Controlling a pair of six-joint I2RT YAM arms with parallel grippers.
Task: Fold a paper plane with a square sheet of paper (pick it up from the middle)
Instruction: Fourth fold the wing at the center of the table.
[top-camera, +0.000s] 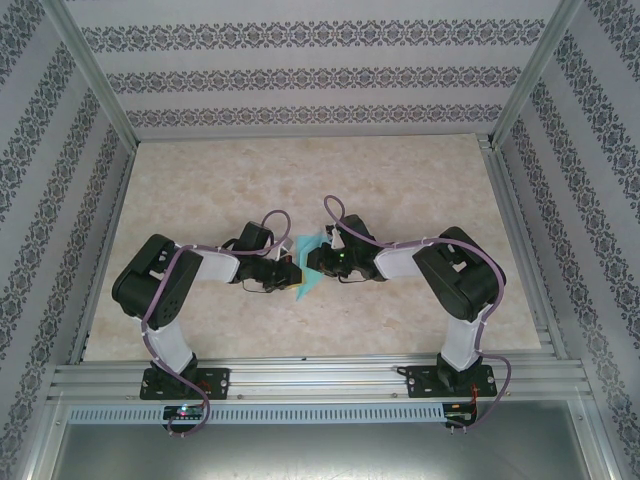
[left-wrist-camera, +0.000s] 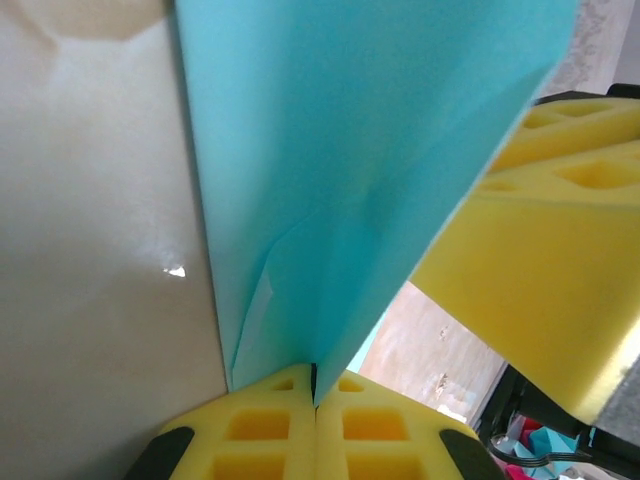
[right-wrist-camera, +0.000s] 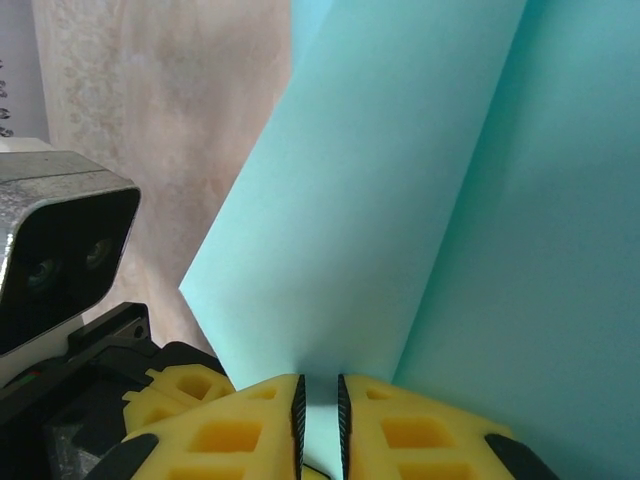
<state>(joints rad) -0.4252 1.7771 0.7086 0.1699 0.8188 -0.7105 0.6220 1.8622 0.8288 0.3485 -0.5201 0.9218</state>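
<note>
you had both arms bent inward, meeting over the middle of the marbled table (top-camera: 400, 180). your left gripper (left-wrist-camera: 315, 385) had its yellow pads pressed together, pinching an edge of the turquoise paper sheet (left-wrist-camera: 350, 150), which rose from them folded and creased. your right gripper (right-wrist-camera: 320, 390), just right of the left one, was at the same sheet, its pads nearly together. the sheet sat between the two grippers; whether it touched the table couldn't be told.
</note>
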